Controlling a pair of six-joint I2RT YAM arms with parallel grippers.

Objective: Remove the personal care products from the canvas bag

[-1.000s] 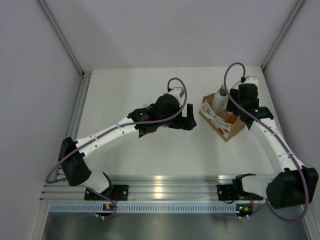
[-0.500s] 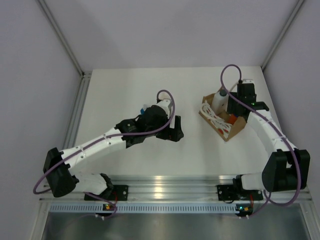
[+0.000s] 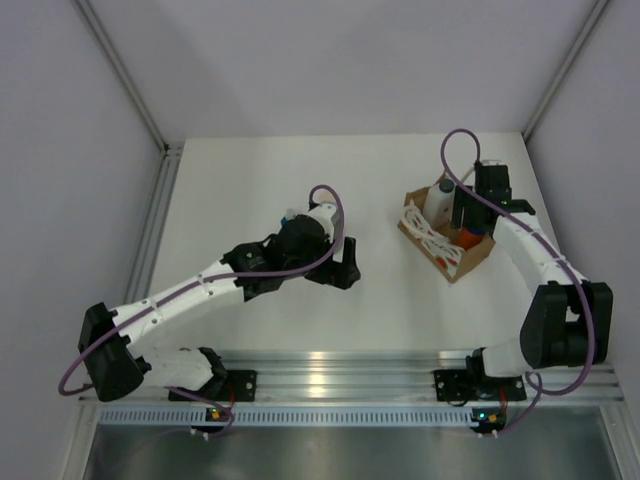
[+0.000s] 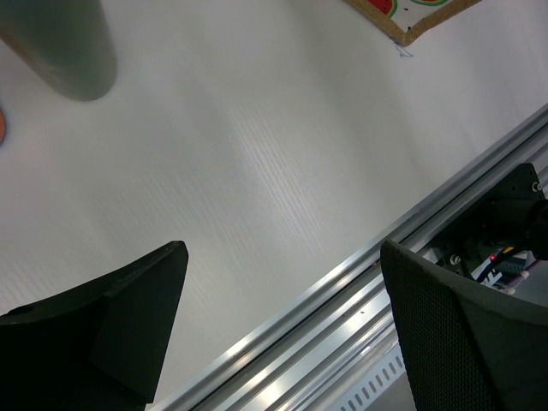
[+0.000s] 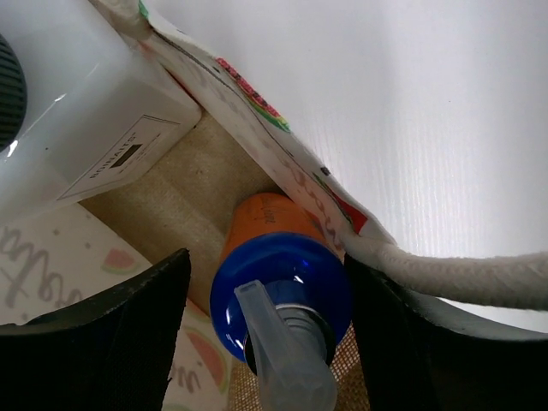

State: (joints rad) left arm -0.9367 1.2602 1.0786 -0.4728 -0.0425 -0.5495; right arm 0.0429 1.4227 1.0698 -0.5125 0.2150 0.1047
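The canvas bag (image 3: pixel 447 250) lies open at the back right, with a white and red printed side (image 5: pixel 282 141) and a cream handle (image 5: pixel 445 267). My right gripper (image 3: pixel 468 220) is inside it, open, with its jaws on either side of the blue cap of an orange bottle (image 5: pixel 282 287). The white bottle (image 5: pixel 81 120) stands beside it in the bag (image 3: pixel 440 200). My left gripper (image 3: pixel 345 268) is open and empty over the table's middle (image 4: pixel 282 317). A grey-green bottle (image 4: pixel 60 43) stands on the table behind it. A blue cap (image 3: pixel 290 214) shows by the left wrist.
The metal rail (image 3: pixel 330 370) runs along the near edge and shows between the left fingers (image 4: pixel 360 300). Grey walls close in the table (image 3: pixel 260 180) on the left, back and right. A corner of the bag (image 4: pixel 411 21) shows in the left wrist view.
My left arm has drawn back from the bag toward the left and near side. My right gripper has lowered into the bag and around the orange bottle's cap.
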